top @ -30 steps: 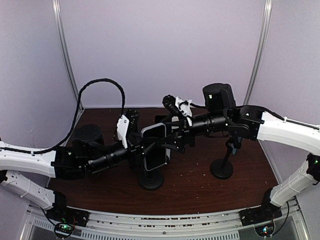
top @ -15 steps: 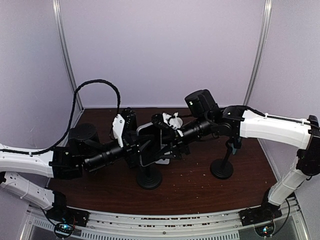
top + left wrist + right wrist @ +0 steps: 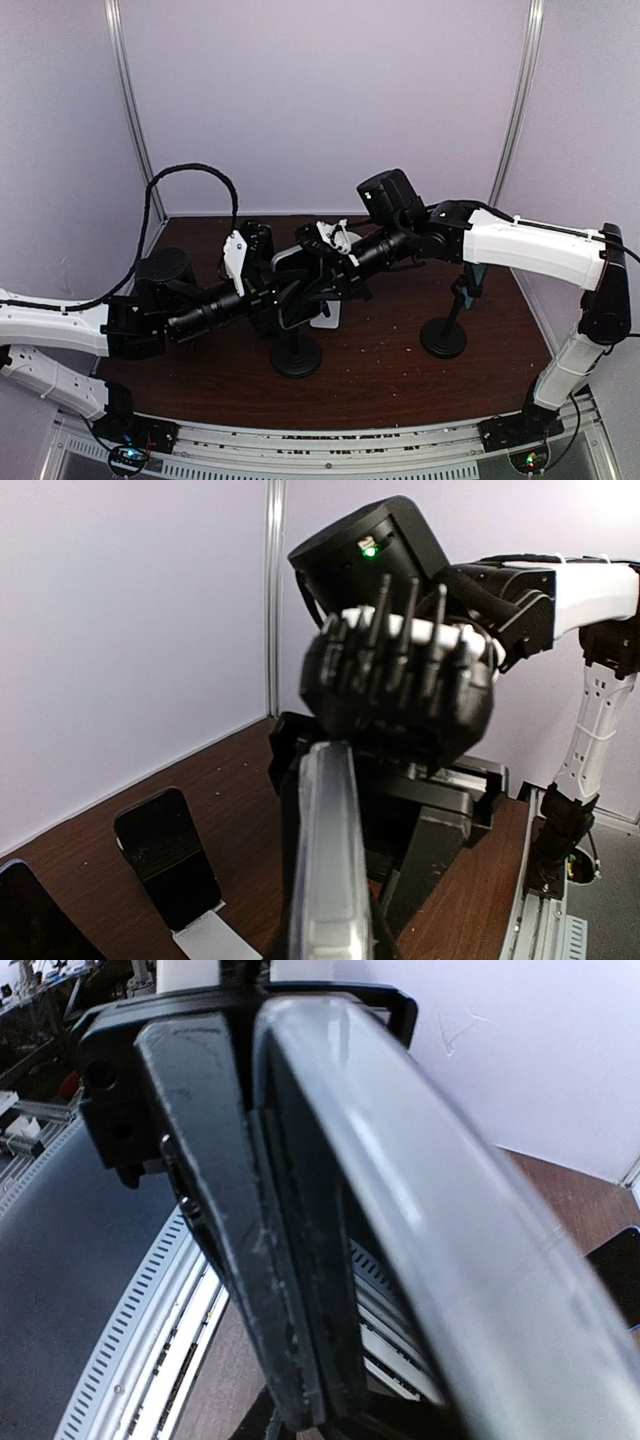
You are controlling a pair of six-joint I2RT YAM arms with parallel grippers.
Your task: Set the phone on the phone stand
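Observation:
The phone (image 3: 293,300), dark with a clear silvery rim, hangs in the air above the phone stand (image 3: 297,357), a black round-footed post at the table's middle. My left gripper (image 3: 272,297) is shut on the phone from the left. My right gripper (image 3: 318,262) has come in from the right and closed on its upper end. In the left wrist view the phone (image 3: 328,830) stands edge-on between my jaws, with the right arm's wrist (image 3: 395,695) just beyond it. The right wrist view shows a black finger (image 3: 230,1220) lying flat against the phone (image 3: 430,1230); the other finger is hidden.
A second black stand (image 3: 444,335) rises at the right of the table. Another phone (image 3: 165,855) leans on a small white holder (image 3: 205,935) behind the arms, and one more phone (image 3: 25,920) sits further left. Grey walls close in on three sides.
My right arm has swung left to the phone and its jaws have gone from wide open to closed on it. The left arm has shifted slightly left, still holding the phone.

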